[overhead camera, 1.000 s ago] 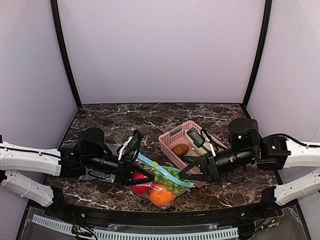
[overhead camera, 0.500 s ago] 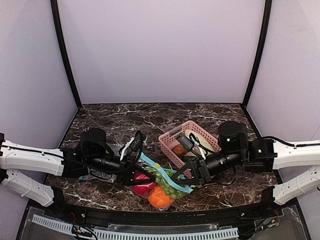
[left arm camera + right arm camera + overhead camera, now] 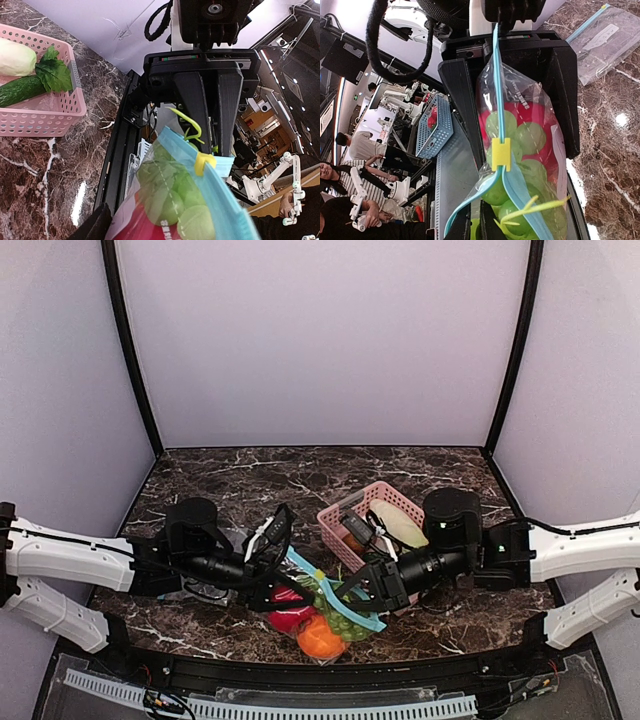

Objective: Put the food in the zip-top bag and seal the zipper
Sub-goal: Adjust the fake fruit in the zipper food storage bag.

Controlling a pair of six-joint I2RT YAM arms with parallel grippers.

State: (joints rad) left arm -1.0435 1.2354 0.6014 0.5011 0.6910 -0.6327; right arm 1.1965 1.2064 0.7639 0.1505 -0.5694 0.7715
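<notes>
Near the front of the dark marble tabletop [image 3: 230, 475], between pale lilac walls [image 3: 320, 340], the clear plastic zip-top bag [image 3: 335, 622] holding toy food [image 3: 320, 638] is clasped by the half-spread left gripper [image 3: 295, 595]; its light blue zipper [image 3: 497, 90] is open around the tips of the closed right gripper [image 3: 350, 592].

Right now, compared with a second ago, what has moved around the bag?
The right gripper shifted slightly left at the zip-top bag with its shut tips in the open mouth. The left gripper kept its hold on the bag; bag, food and basket stayed put.
</notes>
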